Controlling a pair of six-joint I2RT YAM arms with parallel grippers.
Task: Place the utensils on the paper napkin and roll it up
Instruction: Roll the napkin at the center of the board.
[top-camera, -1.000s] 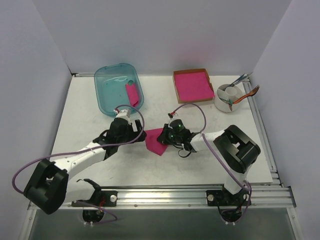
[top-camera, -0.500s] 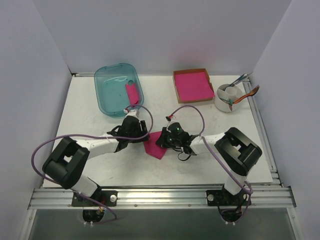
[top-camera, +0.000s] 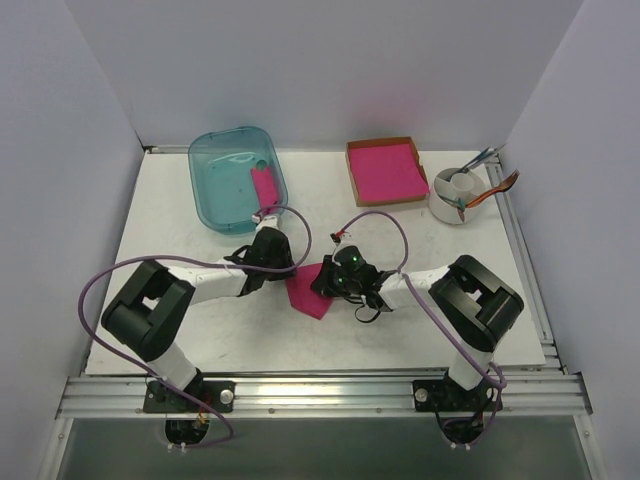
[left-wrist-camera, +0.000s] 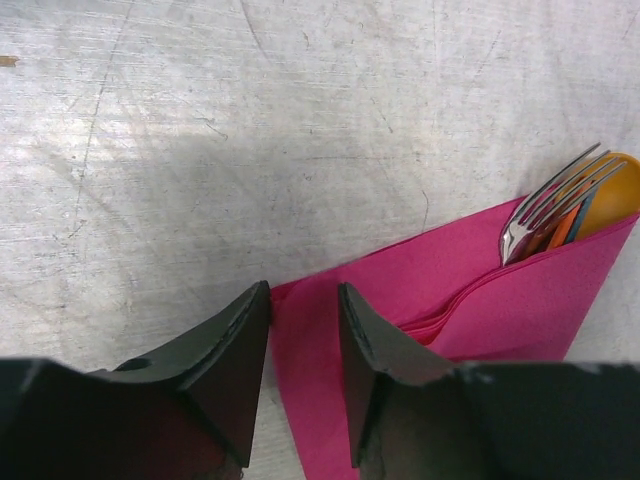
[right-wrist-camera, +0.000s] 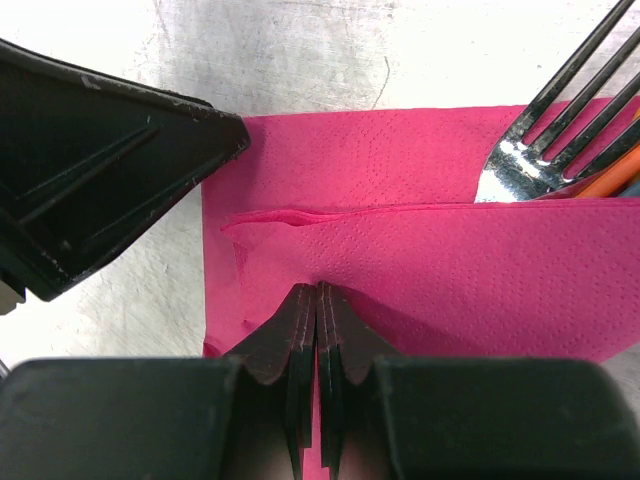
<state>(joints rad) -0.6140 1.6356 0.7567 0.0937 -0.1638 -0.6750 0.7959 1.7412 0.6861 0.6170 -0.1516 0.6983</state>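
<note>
Right wrist view: right pincer (right-wrist-camera: 317, 290) clamped shut on the folded paper napkin (right-wrist-camera: 450, 270); left pincer (left-wrist-camera: 303, 290) stood part-open at its corner.

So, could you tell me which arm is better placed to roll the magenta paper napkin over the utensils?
Probably the right: the right gripper is shut on the folded magenta paper napkin, while the left gripper stands open at its corner.
</note>
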